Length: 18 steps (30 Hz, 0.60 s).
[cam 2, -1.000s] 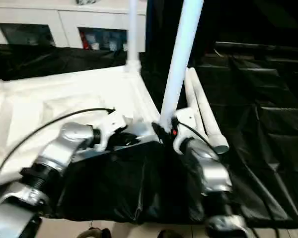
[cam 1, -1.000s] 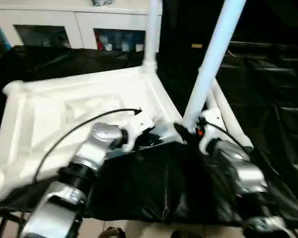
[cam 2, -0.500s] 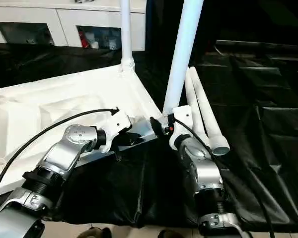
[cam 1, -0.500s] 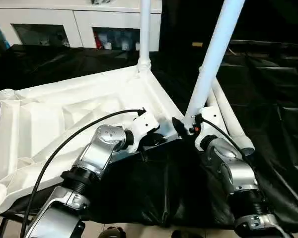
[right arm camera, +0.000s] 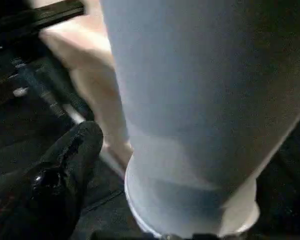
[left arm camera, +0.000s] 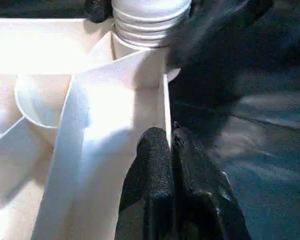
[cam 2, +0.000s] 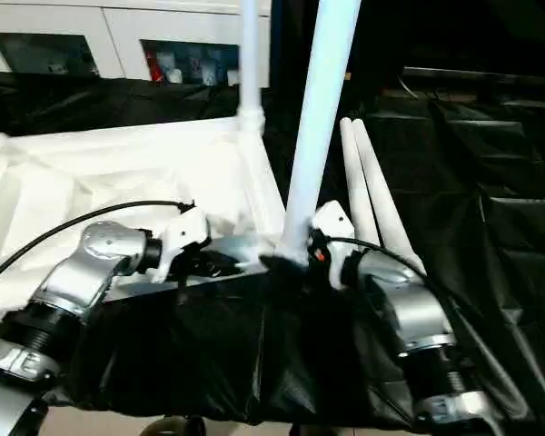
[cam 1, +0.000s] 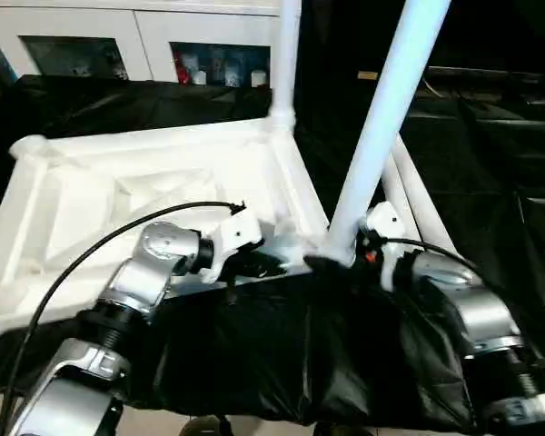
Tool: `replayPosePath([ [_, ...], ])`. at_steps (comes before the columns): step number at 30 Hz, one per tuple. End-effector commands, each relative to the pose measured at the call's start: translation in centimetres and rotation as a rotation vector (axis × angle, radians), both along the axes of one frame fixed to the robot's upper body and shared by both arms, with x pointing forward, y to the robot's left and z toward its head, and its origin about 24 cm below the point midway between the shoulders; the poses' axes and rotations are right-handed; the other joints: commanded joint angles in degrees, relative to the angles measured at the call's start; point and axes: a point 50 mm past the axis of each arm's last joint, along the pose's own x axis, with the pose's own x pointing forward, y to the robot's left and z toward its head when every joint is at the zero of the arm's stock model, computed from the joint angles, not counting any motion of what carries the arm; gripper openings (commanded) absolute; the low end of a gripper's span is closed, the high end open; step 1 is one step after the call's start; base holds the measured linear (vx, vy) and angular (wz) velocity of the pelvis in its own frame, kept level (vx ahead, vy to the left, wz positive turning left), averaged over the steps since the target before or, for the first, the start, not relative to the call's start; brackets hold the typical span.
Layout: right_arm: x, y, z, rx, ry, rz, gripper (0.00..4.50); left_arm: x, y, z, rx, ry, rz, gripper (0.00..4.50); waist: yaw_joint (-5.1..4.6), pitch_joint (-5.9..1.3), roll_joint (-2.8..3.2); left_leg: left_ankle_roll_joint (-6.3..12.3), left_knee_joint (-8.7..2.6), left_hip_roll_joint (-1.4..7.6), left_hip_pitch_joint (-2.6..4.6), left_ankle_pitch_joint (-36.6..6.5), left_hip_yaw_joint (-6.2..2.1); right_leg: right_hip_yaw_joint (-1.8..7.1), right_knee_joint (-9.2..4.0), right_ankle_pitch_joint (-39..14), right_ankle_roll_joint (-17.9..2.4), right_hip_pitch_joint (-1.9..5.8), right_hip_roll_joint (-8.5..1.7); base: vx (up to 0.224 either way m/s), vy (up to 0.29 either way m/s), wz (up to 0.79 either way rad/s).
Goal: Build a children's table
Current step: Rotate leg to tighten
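My left forearm reaches in from the near left, its gripper [left arm camera: 169, 145] pinched tight on the near rim of the upturned tabletop [cam 1: 118, 195] on the black-draped bench [cam 1: 490, 173]. My right gripper [cam 1: 331, 263] stands spread wide beside the foot of the leg [cam 1: 381, 127] standing in the near-right socket.

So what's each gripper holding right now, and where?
Left gripper pinches the tabletop's thin rim wall beside the near corner socket. Right gripper is open around the near leg's base, not clamped.
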Motion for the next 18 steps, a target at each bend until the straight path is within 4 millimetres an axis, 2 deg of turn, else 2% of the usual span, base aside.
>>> replayPosePath([
  [1,-1.0,1.8,0.3,0.021,0.022,0.152,4.37,-0.7,-1.7,-0.5,0.001,0.034,-0.115,0.00,0.17,-3.12,-0.14,4.13,-3.74,3.83,1.57,-13.1,-1.35,2.78,-3.32,-11.1,-14.7,2.42,-3.56,0.000,0.000,0.00],
  [2,-1.2,1.8,0.3,0.019,0.030,0.180,4.37,-0.7,-1.6,-0.4,0.001,0.035,-0.119,0.00,0.31,-3.09,-0.31,3.71,-3.81,3.85,1.62,-13.6,-1.39,2.83,-3.40,-12.3,-14.4,2.39,-3.64,0.000,0.000,0.00],
  [3,-1.4,1.8,0.3,0.018,0.032,0.205,4.37,-0.7,-1.5,-0.4,0.001,0.035,-0.122,0.00,0.44,-3.16,-0.23,3.37,-3.83,3.93,1.68,-13.7,-1.42,2.87,-3.39,-12.6,-14.2,2.33,-3.71,0.000,0.000,0.00],
  [4,-1.6,1.8,0.3,0.024,0.047,0.226,4.37,-0.6,-1.5,-0.4,0.007,0.033,-0.126,0.00,0.42,-3.14,-0.30,3.38,-3.82,3.86,1.56,-13.6,-1.41,2.88,-3.40,-12.5,-14.2,2.39,-3.67,0.000,0.000,0.00],
  [5,-1.8,1.8,0.4,0.032,0.060,0.248,4.10,-0.6,-1.4,-0.4,0.013,0.031,-0.131,0.00,0.51,-3.22,-0.43,3.29,-3.85,3.89,1.50,-13.3,-1.48,2.85,-3.32,-12.5,-14.1,2.45,-3.75,0.000,0.000,0.00],
  [7,-2.0,1.8,0.4,0.041,0.074,0.268,4.03,-0.6,-1.3,-0.4,0.015,0.032,-0.134,0.00,0.74,-3.27,-0.37,3.49,-3.76,3.86,1.52,-12.6,-1.44,2.87,-3.30,-12.0,-14.1,2.46,-3.79,0.000,0.000,0.00],
  [8,-2.1,1.8,0.4,0.041,0.077,0.275,4.03,-0.6,-1.3,-0.4,0.015,0.033,-0.137,0.00,0.86,-3.46,-0.53,3.63,-3.66,3.89,1.51,-11.6,-1.41,2.84,-3.07,-10.8,-14.3,2.48,-3.75,0.000,0.000,0.00],
  [10,-2.2,1.9,0.4,0.041,0.079,0.279,3.98,-0.6,-1.3,-0.4,0.016,0.036,-0.141,0.00,1.08,-3.46,-0.49,3.92,-3.54,3.82,1.49,-10.8,-1.34,2.85,-2.99,-9.8,-14.6,2.44,-3.80,0.000,0.000,0.00],
  [11,-2.2,2.0,0.3,0.041,0.084,0.285,3.67,-0.6,-1.3,-0.5,0.015,0.039,-0.146,0.00,1.15,-3.60,-0.59,4.12,-3.47,3.80,1.45,-10.3,-1.34,2.80,-2.88,-9.3,-14.7,2.57,-3.82,0.000,0.000,0.00],
  [18,-2.1,2.1,0.0,0.043,0.072,0.249,3.24,-0.9,-1.4,-0.7,0.000,0.048,-0.128,0.00,1.26,-3.77,-0.53,4.16,-3.38,3.81,1.45,-9.7,-1.37,2.75,-2.82,-9.5,-14.8,2.62,-3.86,0.000,0.000,0.00],
])
